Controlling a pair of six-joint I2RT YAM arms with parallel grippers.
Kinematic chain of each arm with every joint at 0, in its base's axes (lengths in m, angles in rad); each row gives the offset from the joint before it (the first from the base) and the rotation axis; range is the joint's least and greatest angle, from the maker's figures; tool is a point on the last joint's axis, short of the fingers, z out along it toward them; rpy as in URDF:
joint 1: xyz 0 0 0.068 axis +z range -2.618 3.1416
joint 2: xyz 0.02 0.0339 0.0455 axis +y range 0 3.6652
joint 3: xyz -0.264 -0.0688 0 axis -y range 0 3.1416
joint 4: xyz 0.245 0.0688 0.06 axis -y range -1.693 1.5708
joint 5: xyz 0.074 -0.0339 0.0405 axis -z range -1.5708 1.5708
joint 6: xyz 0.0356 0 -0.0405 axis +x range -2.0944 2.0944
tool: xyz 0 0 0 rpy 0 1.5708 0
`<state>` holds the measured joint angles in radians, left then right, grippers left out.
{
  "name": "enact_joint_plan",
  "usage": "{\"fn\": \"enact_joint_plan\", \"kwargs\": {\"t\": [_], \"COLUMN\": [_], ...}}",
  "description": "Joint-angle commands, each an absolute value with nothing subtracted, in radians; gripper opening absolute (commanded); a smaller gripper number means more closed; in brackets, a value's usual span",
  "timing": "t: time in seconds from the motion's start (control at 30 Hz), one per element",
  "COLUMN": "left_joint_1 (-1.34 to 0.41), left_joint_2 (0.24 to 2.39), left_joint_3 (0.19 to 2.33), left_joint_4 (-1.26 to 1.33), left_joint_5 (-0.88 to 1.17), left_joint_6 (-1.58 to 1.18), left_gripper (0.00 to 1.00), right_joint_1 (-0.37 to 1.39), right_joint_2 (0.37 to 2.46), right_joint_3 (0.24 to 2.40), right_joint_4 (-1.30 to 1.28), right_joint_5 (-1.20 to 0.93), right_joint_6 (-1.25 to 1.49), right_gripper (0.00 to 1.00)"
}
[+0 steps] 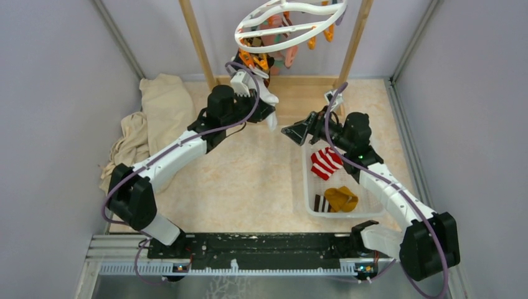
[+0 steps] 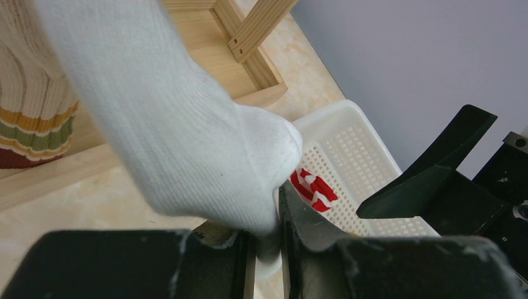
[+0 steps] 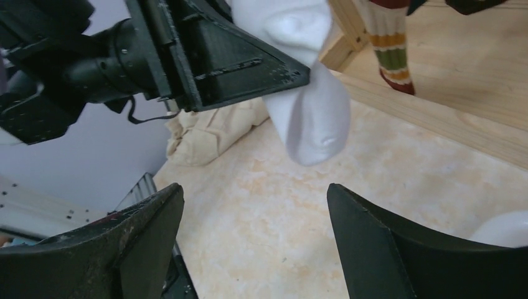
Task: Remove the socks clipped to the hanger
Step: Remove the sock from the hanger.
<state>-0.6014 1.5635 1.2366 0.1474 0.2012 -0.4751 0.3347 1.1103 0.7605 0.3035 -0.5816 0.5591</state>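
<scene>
The white ring hanger [image 1: 289,25] hangs at the top between two wooden posts, with orange clips and pink socks [image 1: 274,31] under it. My left gripper [image 1: 264,104] [image 2: 268,243] is shut on a white sock [image 1: 271,115] [image 2: 187,124] just below the ring; the sock's toe [image 3: 311,118] dangles free. My right gripper [image 1: 299,132] [image 3: 255,190] stands open and empty a little to the right, facing the sock. A cream sock with orange and green stripes [image 2: 31,124] [image 3: 392,50] hangs behind.
A white perforated basket [image 1: 307,180] [image 2: 355,143] under the right arm holds a red-white striped sock [image 1: 325,163] [image 2: 313,189], a mustard sock [image 1: 342,198] and a brown patterned one [image 1: 321,202]. Cream cloth [image 1: 159,106] [image 3: 212,134] lies at the left. The wooden frame's base [image 2: 249,37] runs behind.
</scene>
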Motion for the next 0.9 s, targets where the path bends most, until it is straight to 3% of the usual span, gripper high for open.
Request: {"fn": "enact_joint_plan", "kwargs": {"t": [0.0,0.17,0.4,0.87], "left_joint_1": [-0.619,-0.654,-0.718,-0.838], "left_joint_2": [1.524,1.507,1.478,1.466], "left_joint_3": [1.247,1.238,1.245,1.268], "left_joint_4": [0.129,0.119,0.091,0.077], "left_joint_5": [0.243,0.224,0.154,0.067], "left_joint_6": [-0.529,-0.564,-0.576,-0.612], "left_gripper": [0.24,0.23,0.23,0.23], "right_joint_1": [0.327,0.327,0.327,0.328], "right_joint_2": [1.115,1.113,1.051,0.981], "right_joint_3": [0.752,0.751,0.731,0.686], "right_joint_4": [0.497,0.482,0.326,0.319], "right_joint_5": [-0.735,-0.801,-0.665,-0.583], "right_joint_6": [0.607,0.589,0.521,0.539], "right_gripper": [0.85,0.85,0.84,0.84]}}
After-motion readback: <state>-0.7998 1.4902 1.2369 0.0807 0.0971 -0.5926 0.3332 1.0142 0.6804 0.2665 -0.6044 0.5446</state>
